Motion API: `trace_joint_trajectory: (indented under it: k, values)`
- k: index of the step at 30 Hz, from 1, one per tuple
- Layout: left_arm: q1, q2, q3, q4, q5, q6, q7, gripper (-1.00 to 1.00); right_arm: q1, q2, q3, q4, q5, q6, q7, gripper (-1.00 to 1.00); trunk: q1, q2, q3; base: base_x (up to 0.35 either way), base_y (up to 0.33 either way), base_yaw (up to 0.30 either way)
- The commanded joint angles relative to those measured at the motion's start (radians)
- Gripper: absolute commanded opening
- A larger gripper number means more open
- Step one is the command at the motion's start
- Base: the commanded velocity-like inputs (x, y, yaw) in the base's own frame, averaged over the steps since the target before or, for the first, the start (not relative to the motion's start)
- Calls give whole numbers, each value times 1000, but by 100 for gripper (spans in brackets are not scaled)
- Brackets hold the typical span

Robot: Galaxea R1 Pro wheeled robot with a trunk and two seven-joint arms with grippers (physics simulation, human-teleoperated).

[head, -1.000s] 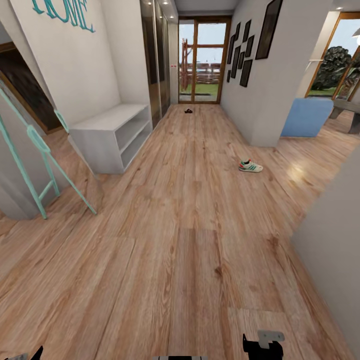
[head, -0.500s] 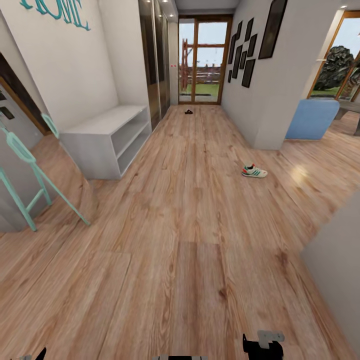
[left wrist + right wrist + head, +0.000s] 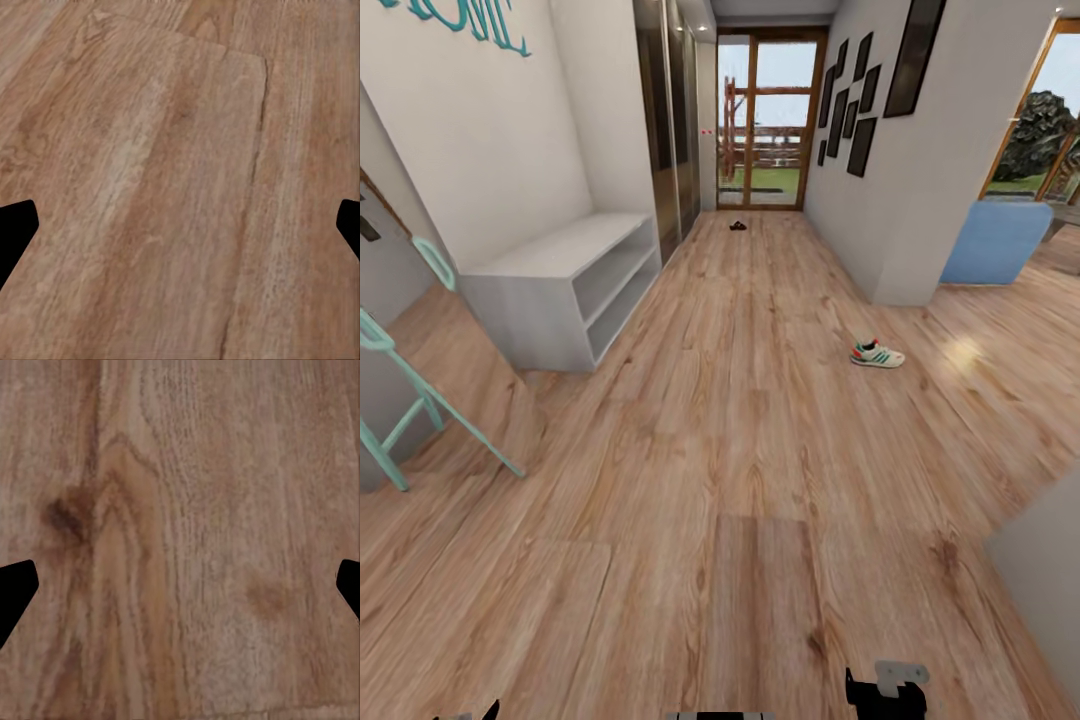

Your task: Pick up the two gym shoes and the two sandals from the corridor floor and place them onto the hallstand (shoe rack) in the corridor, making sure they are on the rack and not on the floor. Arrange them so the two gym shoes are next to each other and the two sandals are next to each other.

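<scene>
One gym shoe (image 3: 877,354), white with green stripes and a red heel, lies alone on the corridor floor (image 3: 740,480) to the right, near a wall corner. A small dark shape that looks like a sandal (image 3: 737,226) lies far down the corridor by the glass door; it is too small to make out. The hallstand (image 3: 560,280), a low light-grey cabinet with two open shelves, stands against the left wall with nothing on it. My left gripper (image 3: 180,232) and right gripper (image 3: 180,592) hang open over bare planks, far from the shoe.
A turquoise ladder-like frame (image 3: 420,400) leans at the left, just before the hallstand. A grey wall edge (image 3: 1050,590) juts in at the near right. A blue armchair (image 3: 995,242) stands beyond the right wall corner. Framed pictures hang on the right wall.
The whole view has shifted as the robot rolls forward along the corridor; the hallstand and turquoise frame slide left, the gym shoe slides slightly right and down. Nothing on the floor has moved.
</scene>
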Motion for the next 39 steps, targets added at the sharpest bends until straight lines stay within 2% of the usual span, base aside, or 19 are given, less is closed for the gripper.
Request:
trace_joint_trajectory:
  k: [1, 9, 14, 20, 31, 39]
  values:
    - [-1, 0, 9, 1, -10, -5, -4, 100, -1, 0, -7, 1, 11, -3, -4, 100, 0, 0, -1, 337, 0, 0]
    - [-1, -5, 5, 1, -10, -5, -3, 100, -1, 0, -7, 1, 11, -3, -4, 100, 0, 0, -1, 337, 0, 0]
    - [-1, 4, 13, -3, -3, -3, -2, 100, -1, 0, -7, 1, 11, -3, -4, 100, 0, 0, -1, 337, 0, 0]
    - [-1, 28, 19, -7, 5, 0, 0, 100, -1, 0, -7, 1, 11, -3, -4, 100, 0, 0, -1, 337, 0, 0]
    - [-2, 49, 69, -7, 20, -2, 0, 100, -1, 0, -7, 1, 11, -3, -4, 100, 0, 0, -1, 337, 0, 0]
    - [-2, 50, 80, -6, 18, -4, -1, 100, -1, 0, -7, 1, 11, -3, -4, 100, 0, 0, -1, 337, 0, 0]
